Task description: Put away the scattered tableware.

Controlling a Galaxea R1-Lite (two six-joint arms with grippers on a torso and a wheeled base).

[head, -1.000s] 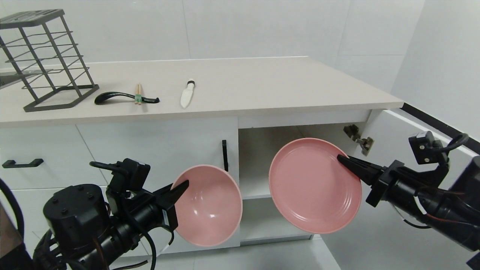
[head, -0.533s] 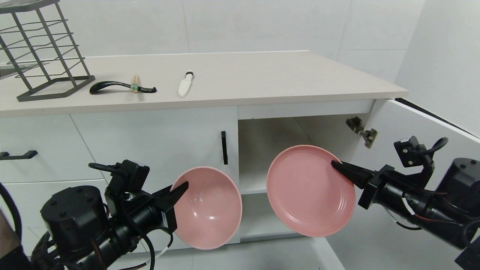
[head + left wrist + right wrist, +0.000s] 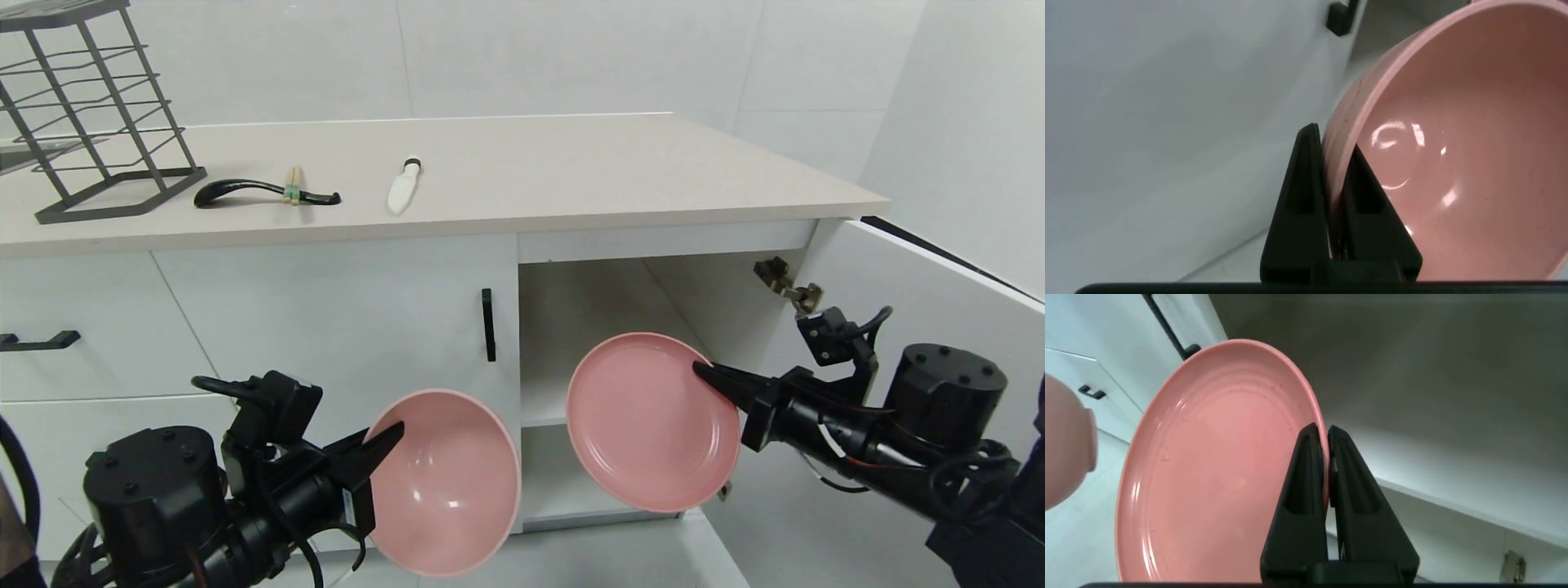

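My left gripper [image 3: 392, 433] clamps the rim of the pink bowl [image 3: 449, 490] and my right gripper [image 3: 702, 371] clamps the pink plate [image 3: 645, 425], both held before the open cabinet [image 3: 571, 310], neither shelved yet. The spoon [image 3: 216, 192], chopsticks [image 3: 291, 184] and knife [image 3: 403, 189] lie near the front edge of the bench [image 3: 571, 171], not yet put away.

Cabinet [image 3: 596, 302] mouth open, shelf [image 3: 545, 415] across middle

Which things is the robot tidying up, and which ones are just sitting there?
Part of the job: round pink bowl in the left gripper; round pink plate in the right gripper; open white cupboard; probably the black spoon, wooden chopsticks and white knife on the beige counter.
Just lying about: black wire rack; closed cupboard door.
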